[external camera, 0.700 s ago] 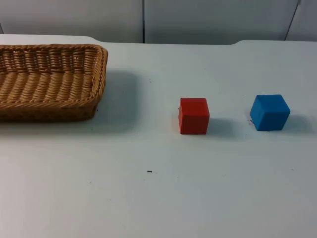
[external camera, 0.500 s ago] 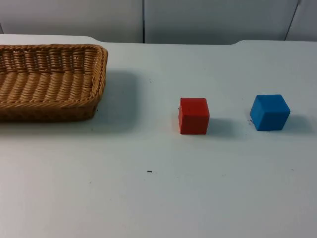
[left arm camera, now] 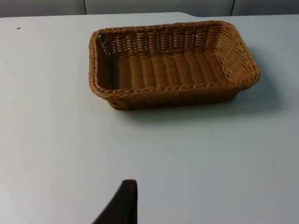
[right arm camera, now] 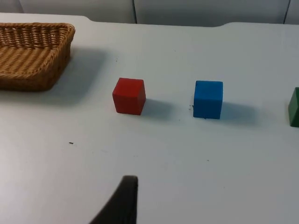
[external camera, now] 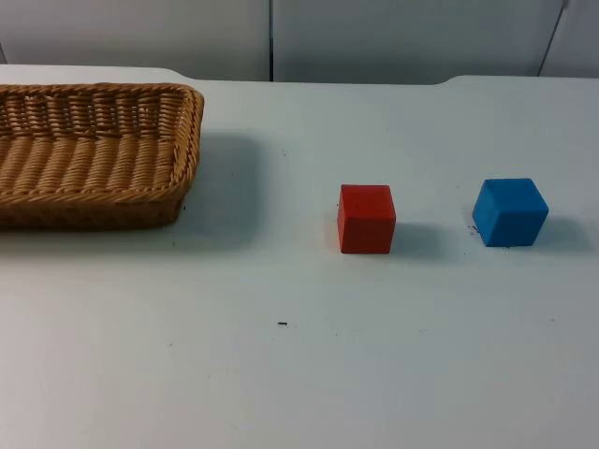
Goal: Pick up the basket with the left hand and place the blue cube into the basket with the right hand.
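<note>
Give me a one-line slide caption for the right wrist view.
Red cube, blue cube and green block in a row on the table, basket nearby.

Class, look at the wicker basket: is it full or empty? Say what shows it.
Empty. The left wrist view looks into the basket and shows only bare woven floor; the blue cube sits out on the table.

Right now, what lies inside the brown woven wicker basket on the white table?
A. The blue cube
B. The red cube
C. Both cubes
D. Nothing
D. The brown woven wicker basket shows only its bare woven floor, while the red cube and the blue cube both stand on the white table, apart from the basket.
</note>
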`<state>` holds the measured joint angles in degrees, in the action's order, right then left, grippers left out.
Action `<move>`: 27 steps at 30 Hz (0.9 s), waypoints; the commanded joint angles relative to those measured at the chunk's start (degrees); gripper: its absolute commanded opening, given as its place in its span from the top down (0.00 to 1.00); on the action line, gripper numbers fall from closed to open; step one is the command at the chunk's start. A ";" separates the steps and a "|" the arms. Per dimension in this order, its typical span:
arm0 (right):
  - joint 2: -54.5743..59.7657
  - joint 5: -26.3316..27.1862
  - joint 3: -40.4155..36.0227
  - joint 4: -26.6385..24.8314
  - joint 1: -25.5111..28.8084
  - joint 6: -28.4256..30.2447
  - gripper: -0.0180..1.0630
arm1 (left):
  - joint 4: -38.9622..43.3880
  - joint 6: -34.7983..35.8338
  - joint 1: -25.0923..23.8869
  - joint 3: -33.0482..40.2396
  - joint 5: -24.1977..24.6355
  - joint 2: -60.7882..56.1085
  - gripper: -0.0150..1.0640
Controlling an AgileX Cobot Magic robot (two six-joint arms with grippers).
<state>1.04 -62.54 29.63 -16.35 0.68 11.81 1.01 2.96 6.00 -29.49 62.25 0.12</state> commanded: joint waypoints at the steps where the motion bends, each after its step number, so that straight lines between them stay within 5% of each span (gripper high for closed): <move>1: 1.30 0.99 0.63 -0.50 0.09 0.11 0.02 | -0.66 -0.04 -0.29 0.08 -0.47 -0.12 0.01; 14: 18.77 8.48 7.59 -0.01 0.09 1.88 0.02 | -6.92 -0.20 -0.29 -0.86 -2.97 7.08 0.01; 27: 31.44 15.54 12.05 -0.01 0.09 1.88 0.02 | -13.13 -8.37 -0.29 -2.62 -23.57 22.95 0.01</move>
<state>31.81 -47.75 41.08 -16.35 0.68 13.33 -10.29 -3.50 6.00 -31.76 41.75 21.25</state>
